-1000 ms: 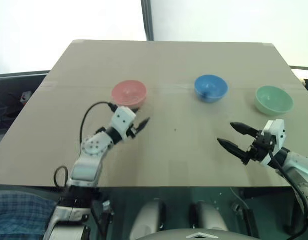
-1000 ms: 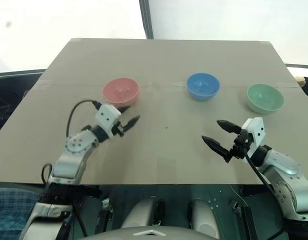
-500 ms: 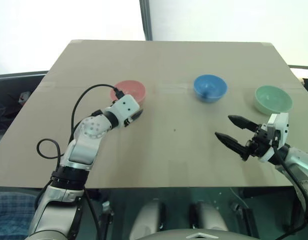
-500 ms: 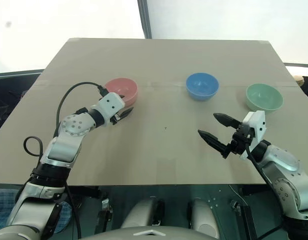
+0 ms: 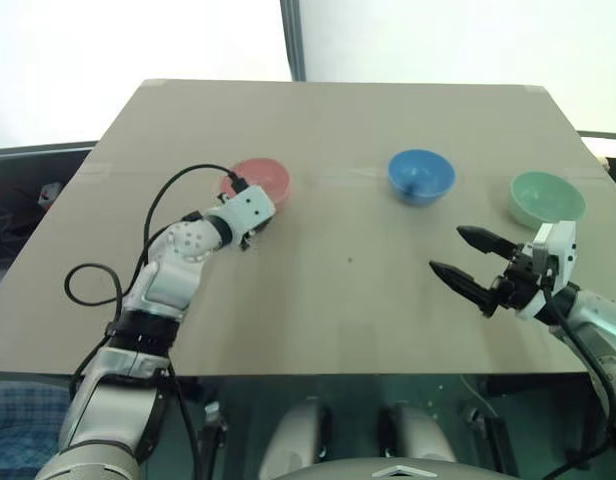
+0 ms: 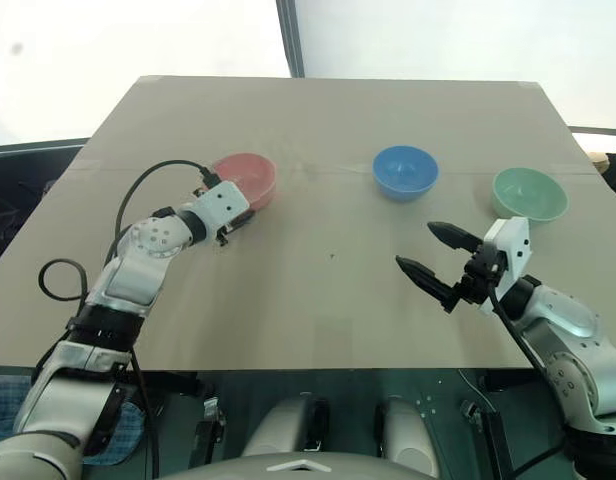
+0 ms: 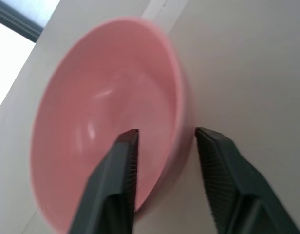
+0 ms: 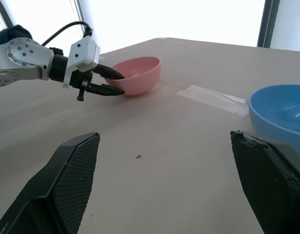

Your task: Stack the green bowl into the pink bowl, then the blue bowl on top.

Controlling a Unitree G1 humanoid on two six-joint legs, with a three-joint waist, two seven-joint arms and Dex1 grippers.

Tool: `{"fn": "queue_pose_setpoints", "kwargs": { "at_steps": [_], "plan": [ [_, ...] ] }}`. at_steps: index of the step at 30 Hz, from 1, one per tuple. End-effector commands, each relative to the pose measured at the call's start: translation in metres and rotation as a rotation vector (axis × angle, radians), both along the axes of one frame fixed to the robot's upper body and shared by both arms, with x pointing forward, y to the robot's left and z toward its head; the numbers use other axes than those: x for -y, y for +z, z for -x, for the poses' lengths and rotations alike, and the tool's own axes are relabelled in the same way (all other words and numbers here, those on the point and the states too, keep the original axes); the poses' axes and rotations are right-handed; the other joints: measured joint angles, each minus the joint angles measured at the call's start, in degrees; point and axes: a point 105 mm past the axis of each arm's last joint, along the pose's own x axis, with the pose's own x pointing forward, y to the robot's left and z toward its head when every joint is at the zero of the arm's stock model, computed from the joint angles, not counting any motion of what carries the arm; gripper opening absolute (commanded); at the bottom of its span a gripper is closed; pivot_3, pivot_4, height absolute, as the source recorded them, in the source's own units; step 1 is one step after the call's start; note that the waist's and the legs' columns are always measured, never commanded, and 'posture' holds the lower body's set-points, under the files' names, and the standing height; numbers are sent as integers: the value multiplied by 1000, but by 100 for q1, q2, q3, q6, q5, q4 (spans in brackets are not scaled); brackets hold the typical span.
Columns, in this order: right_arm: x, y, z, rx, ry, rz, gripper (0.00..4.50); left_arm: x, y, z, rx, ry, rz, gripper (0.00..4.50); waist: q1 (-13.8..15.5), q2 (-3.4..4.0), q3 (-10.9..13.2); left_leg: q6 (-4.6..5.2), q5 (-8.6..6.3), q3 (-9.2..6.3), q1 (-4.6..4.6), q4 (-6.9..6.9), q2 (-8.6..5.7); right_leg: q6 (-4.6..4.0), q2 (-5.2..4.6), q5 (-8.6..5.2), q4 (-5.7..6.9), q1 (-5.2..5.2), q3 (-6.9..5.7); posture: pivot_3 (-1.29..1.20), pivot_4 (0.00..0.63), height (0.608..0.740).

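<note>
Seemingly nothing is stacked yet: pink bowl (image 5: 260, 181) upper left, blue bowl (image 5: 420, 175) centre, green bowl (image 5: 546, 197) right stay apart on the desk (image 5: 338, 290), left gripper (image 7: 164, 146) fingers straddling the pink rim with a narrow gap, right gripper (image 5: 468, 262) fingers wide and empty.

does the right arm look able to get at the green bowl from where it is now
Probably yes: the green bowl sits just beyond the open right gripper, with bare table between.
</note>
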Motion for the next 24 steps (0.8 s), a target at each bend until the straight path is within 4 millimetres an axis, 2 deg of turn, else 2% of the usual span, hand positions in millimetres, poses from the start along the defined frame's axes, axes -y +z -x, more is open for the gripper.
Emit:
{"fn": "queue_pose_setpoints", "kwargs": {
  "at_steps": [1, 2, 8, 11, 14, 17, 19, 24],
  "plan": [
    [-1, 8, 1, 44, 3, 2, 4500, 2, 17, -7, 45, -44, -36, 286, -5, 0, 0, -5, 3, 0, -2, 0, 0, 0, 1, 0, -1, -1, 0, 0, 150, 740],
    [0, 8, 1, 47, 0, 6, 4500, 3, 17, -8, 45, -56, -45, 73, -5, -2, 1, -5, 3, 1, -4, -1, -1, 0, 1, 0, -2, -2, 0, 0, 150, 740],
    [2, 8, 1, 50, -14, 11, 4500, 15, 12, -8, -6, -149, -68, 73, -6, -3, 2, -4, 3, 1, -4, 1, -1, 0, 2, 0, 1, -3, 0, 0, 150, 740],
    [4, 8, 2, 50, -17, 14, 4500, 33, 11, 0, -58, -274, -66, 73, -1, -3, 2, -4, 3, 1, -4, 2, 0, 0, 3, 0, 3, -3, 0, 0, 150, 740],
    [5, 8, 1, 50, -19, 16, 4500, 68, 14, 26, -96, -552, -93, 73, -2, -3, 2, -4, 3, 1, -4, 5, -1, 0, 3, 0, 4, -1, 0, 0, 150, 740],
    [4, 8, 1, 49, -19, 15, 4500, 89, 14, 58, -120, -828, -186, 73, -3, -3, 2, -6, 4, 1, -5, 5, -1, 0, 2, 0, 1, -1, 0, 0, 150, 740],
    [4, 8, 1, 50, -20, 14, 4500, 92, 9, 74, -156, -952, -267, 73, -14, -3, 2, -7, 5, 1, -6, 4, 0, -1, 2, 0, 0, -2, 1, 0, 150, 740],
    [2, 8, 0, 55, -23, 10, 4500, 103, 6, 100, -210, -1160, -286, 73, -20, -2, 1, -1, 2, 3, 1, 5, 3, -1, 6, -1, 6, -1, 1, 0, 150, 740]
  ]
}}
